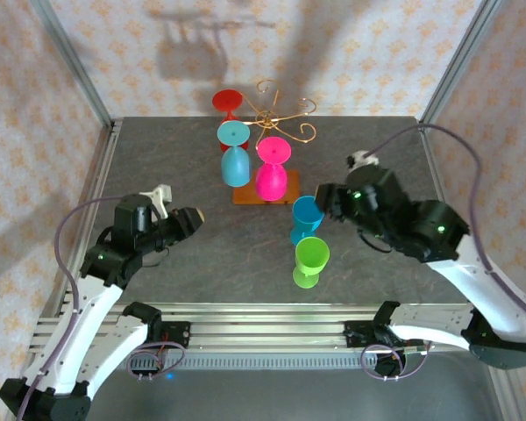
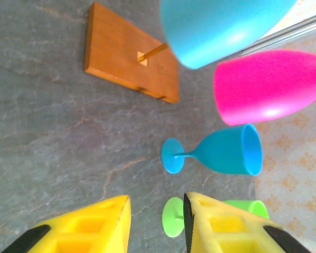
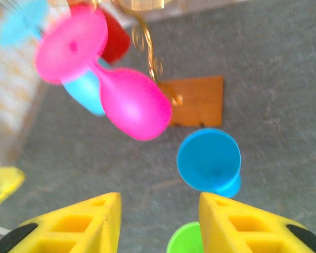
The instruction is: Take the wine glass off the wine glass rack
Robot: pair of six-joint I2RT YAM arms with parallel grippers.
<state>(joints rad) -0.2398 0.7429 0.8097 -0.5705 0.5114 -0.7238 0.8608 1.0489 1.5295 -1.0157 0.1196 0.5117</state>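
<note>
The wine glass rack (image 1: 280, 116) is a gold wire stand on an orange-brown wooden base (image 1: 245, 198) at the table's middle back. A red wine glass (image 1: 228, 100), a light-blue one (image 1: 235, 158) and a pink one (image 1: 272, 174) hang upside down from it. A darker blue glass (image 1: 305, 216) stands upright on the table in front of the base (image 3: 197, 100), with a green glass (image 1: 311, 260) nearer. My right gripper (image 3: 159, 203) is open just right of the blue glass (image 3: 209, 158), holding nothing. My left gripper (image 2: 156, 203) hovers open at the left, empty.
Metal frame posts and papered walls enclose the grey stone-look tabletop (image 1: 175, 158). Cables loop over both arms. The green glass (image 2: 174, 216) and blue glass (image 2: 226, 150) stand close together between the grippers. The pink glass (image 3: 126, 100) hangs above the base's middle.
</note>
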